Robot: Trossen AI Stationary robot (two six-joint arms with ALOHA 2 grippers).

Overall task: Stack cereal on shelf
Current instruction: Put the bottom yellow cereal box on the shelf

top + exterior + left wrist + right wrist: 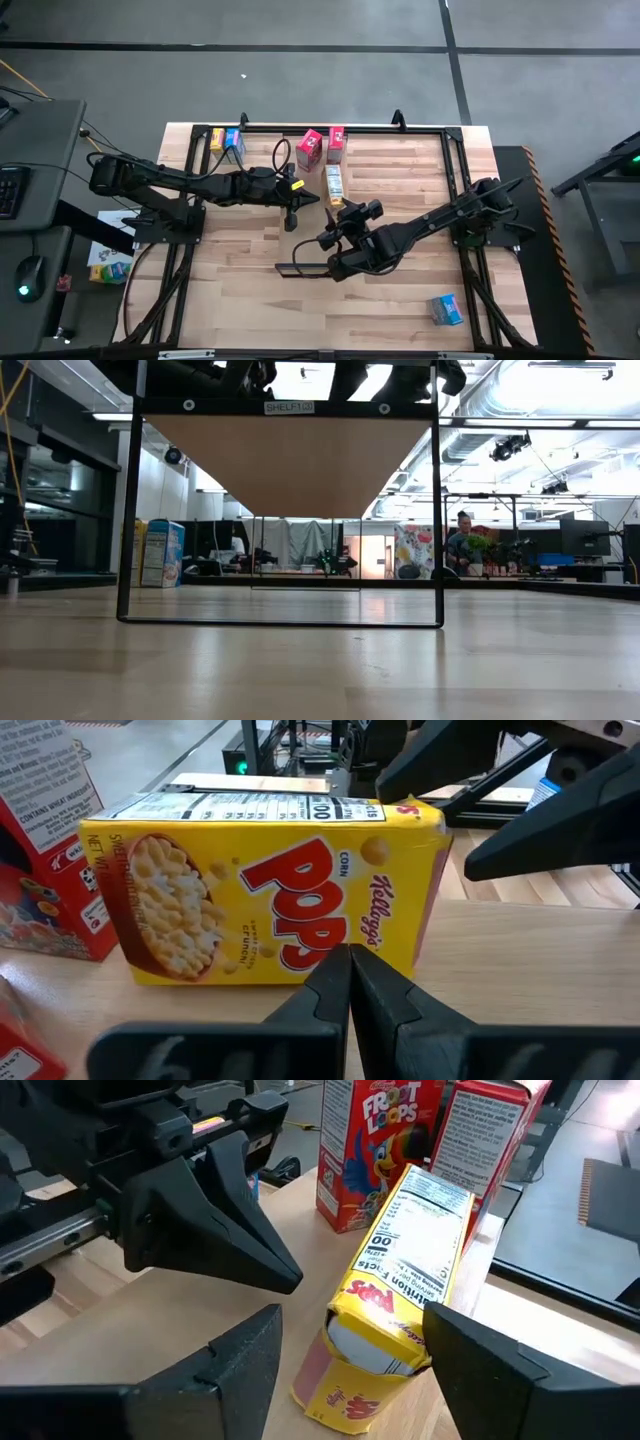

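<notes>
A yellow cereal box (334, 185) lies on its long narrow side on the shelf board. It fills the left wrist view (270, 890) and shows end-on in the right wrist view (400, 1300). My left gripper (350, 960) is shut, with its tips pointing at the box's printed face from the table's left, a little short of it. My right gripper (350, 1380) is open, its fingers standing on either side of the box's dented near end. Two red boxes (320, 146) stand behind it. A yellow and a blue box (227, 141) stand at the far left. The shelf board (290, 460) is above the table in its black frame. My right gripper comes at the yellow box's near end (375, 1345) from the near side, slanting down, along the box's length. One finger (470, 1365) stands right at the end's edge, and I cannot tell whether it touches. The box lies on its long narrow side on the shelf board.
Another blue box (447, 309) lies near the table's near right corner. Black frame rails (458, 170) run along the far and right sides. The left gripper (230, 1250) is close beside my right gripper. Bare wood (240, 290) lies toward the near edge.
</notes>
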